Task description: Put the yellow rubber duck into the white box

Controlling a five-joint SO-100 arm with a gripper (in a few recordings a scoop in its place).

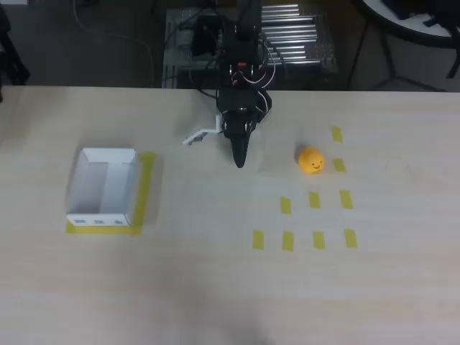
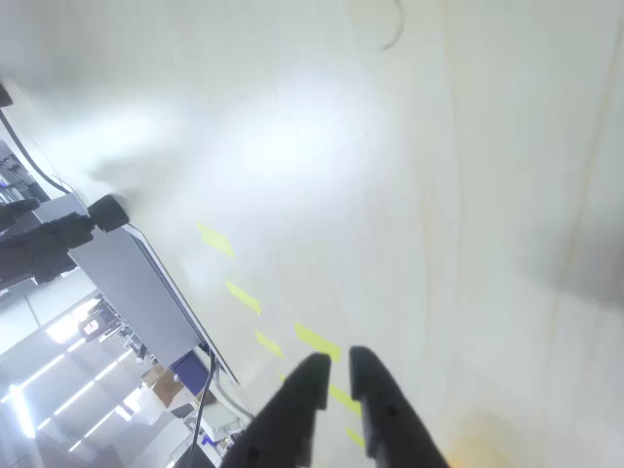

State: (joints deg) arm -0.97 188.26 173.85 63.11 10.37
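From overhead, the gripper (image 1: 239, 159) hangs nose-down over bare table, fingers nearly together and holding nothing; the yellow rubber duck (image 1: 311, 159) sits to its right among tape marks; the white box (image 1: 105, 187) waits far left.

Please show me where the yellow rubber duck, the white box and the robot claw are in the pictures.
yellow rubber duck (image 1: 311, 160), overhead view, middle of its round body.
white box (image 1: 100, 221), overhead view, outer side wall with blue-green marks.
claw (image 2: 337, 375), wrist view, between the two dark fingertips, which stand close together.
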